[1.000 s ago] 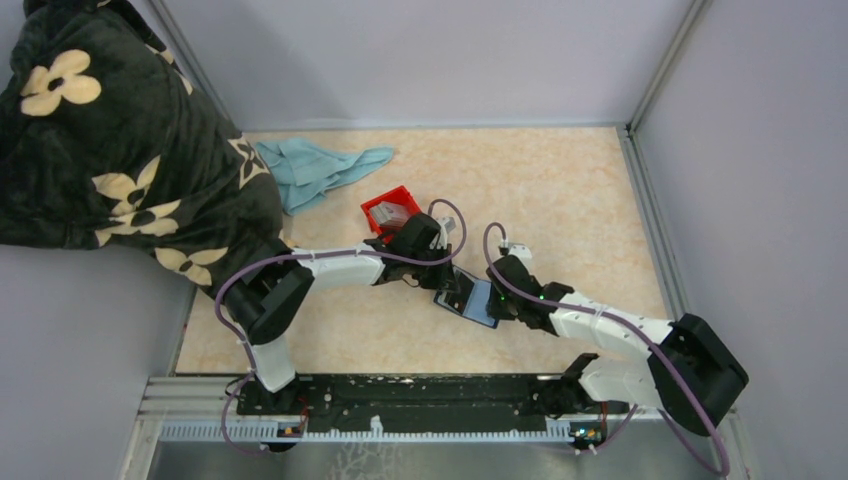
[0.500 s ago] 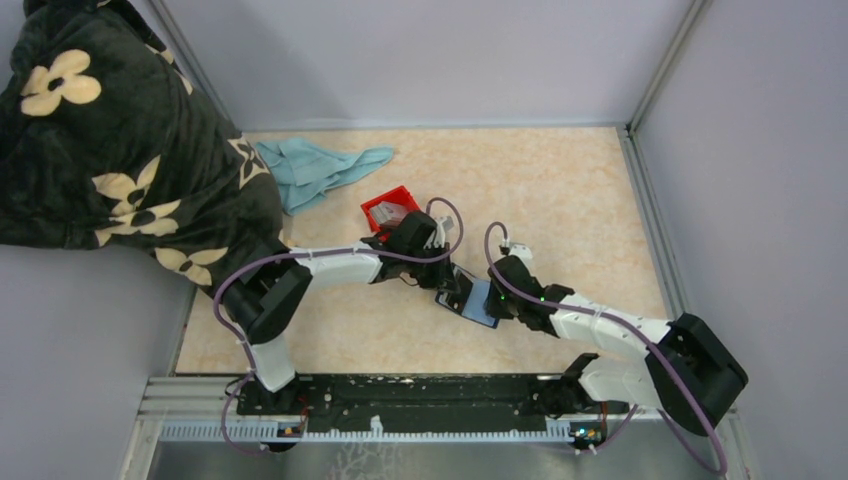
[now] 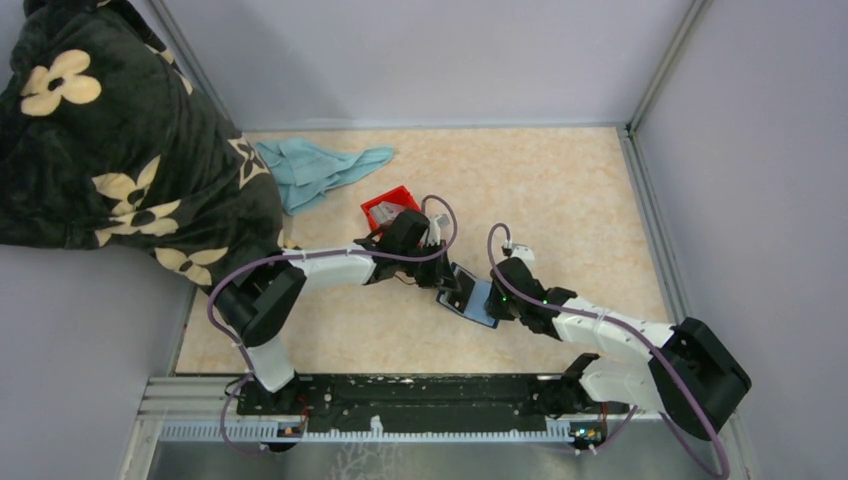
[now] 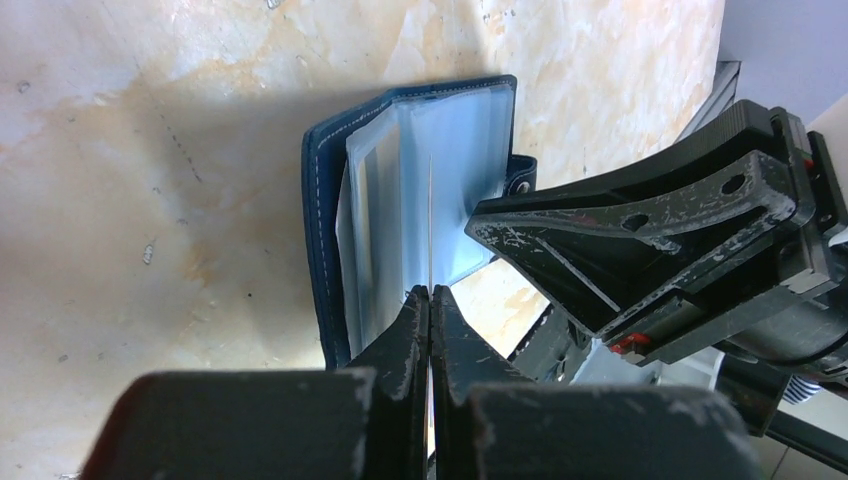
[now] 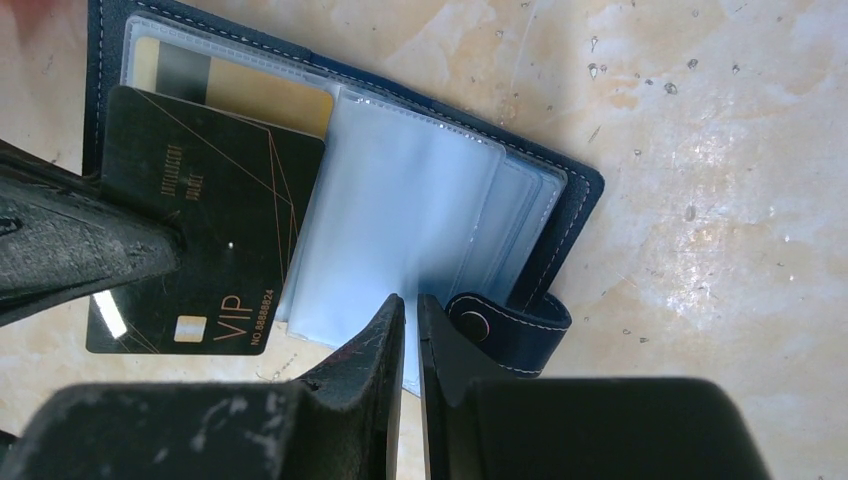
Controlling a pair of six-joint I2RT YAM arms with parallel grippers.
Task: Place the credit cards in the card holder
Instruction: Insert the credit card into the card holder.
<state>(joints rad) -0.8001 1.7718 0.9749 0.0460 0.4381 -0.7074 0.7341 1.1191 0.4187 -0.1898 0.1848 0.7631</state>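
The navy card holder (image 3: 472,300) lies open on the table between both grippers, with its clear blue sleeves up (image 5: 400,210). My left gripper (image 4: 430,292) is shut on a dark credit card with gold "VIP" print (image 5: 200,240). The card is edge-on in the left wrist view (image 4: 430,220), and its far end lies over the holder's left sleeves. A gold card (image 5: 250,95) sits in a sleeve under it. My right gripper (image 5: 411,300) is shut on the edge of a clear sleeve beside the snap tab (image 5: 510,325).
A red bin (image 3: 390,208) with greyish cards in it stands just behind the left gripper. A light blue cloth (image 3: 320,168) lies at the back left. A dark floral blanket (image 3: 100,130) covers the left side. Grey walls close in the table.
My left wrist has risen slightly with the card still in its grip. The holder and my right gripper have barely moved.
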